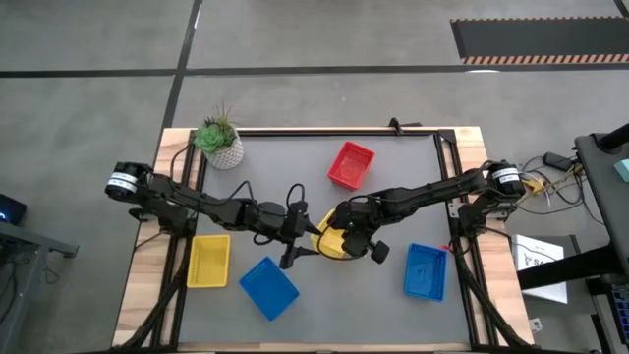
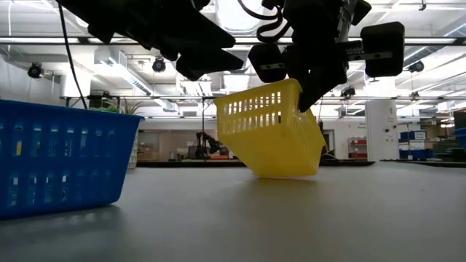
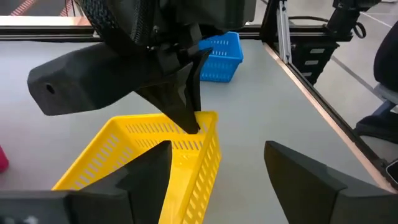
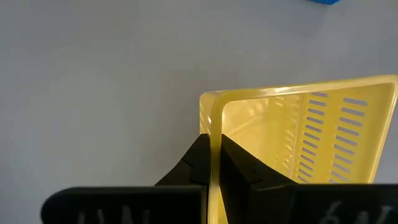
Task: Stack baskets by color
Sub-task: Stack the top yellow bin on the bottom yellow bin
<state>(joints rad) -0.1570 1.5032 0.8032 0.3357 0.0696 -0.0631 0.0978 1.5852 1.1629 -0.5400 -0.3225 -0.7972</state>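
Note:
A yellow basket (image 1: 334, 242) sits tilted at the table's middle, with my right gripper (image 4: 213, 163) shut on its rim. My left gripper (image 3: 217, 174) is open just left of it. Its fingers stand on either side of the basket's side wall (image 3: 202, 168); whether one finger touches the wall I cannot tell. A second yellow basket (image 1: 208, 261) and a blue basket (image 1: 268, 287) lie near the front left. Another blue basket (image 1: 425, 270) lies at the front right, and a red basket (image 1: 351, 164) at the back. My right gripper pinches the yellow basket's rim at a top corner (image 4: 211, 127), one finger inside the wall and one outside. The fingers (image 3: 186, 112) come slanting down from above on the table's right. The basket is tilted, its lower edge (image 2: 285, 173) on the table.
A white potted plant (image 1: 222, 143) stands at the back left corner. Black frame rails (image 1: 447, 177) run along the table's sides and back. Open grey mat (image 1: 285, 177) lies between the plant and the red basket.

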